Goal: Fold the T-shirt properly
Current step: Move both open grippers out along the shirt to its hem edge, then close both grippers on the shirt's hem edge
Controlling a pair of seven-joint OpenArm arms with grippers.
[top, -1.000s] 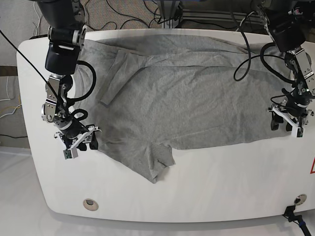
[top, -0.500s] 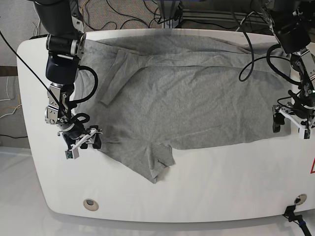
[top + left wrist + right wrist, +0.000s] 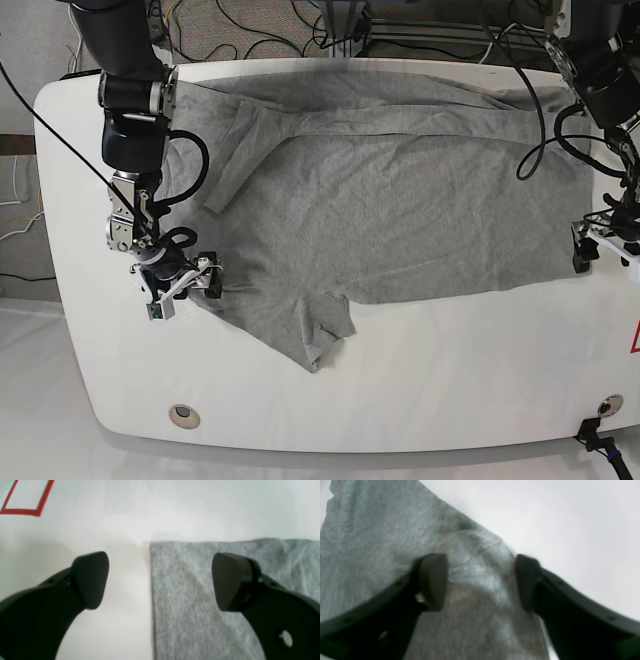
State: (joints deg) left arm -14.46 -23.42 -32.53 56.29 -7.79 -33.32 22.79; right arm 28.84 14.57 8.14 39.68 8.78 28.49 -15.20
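Observation:
The heather-grey T-shirt [image 3: 390,190] lies spread across most of the white table [image 3: 450,370], with one sleeve [image 3: 322,335] pointing toward the front edge. My right gripper [image 3: 183,288] is at the shirt's left edge. In the right wrist view it [image 3: 480,582] is open, its fingers [image 3: 432,580] astride a raised wrinkle of shirt cloth [image 3: 475,562]. My left gripper [image 3: 603,252] is at the shirt's right corner. In the left wrist view it [image 3: 160,580] is open, one finger [image 3: 230,580] over the shirt [image 3: 200,592] and the other over bare table.
A red marking [image 3: 634,342] [image 3: 25,507] sits on the table near its right edge. Two round fittings [image 3: 183,415] [image 3: 607,405] are set near the front corners. Cables [image 3: 250,30] run behind the table's back edge.
Both grippers have opened wider. The left gripper has shifted outward toward the table's right edge. The right gripper has edged in toward the shirt.

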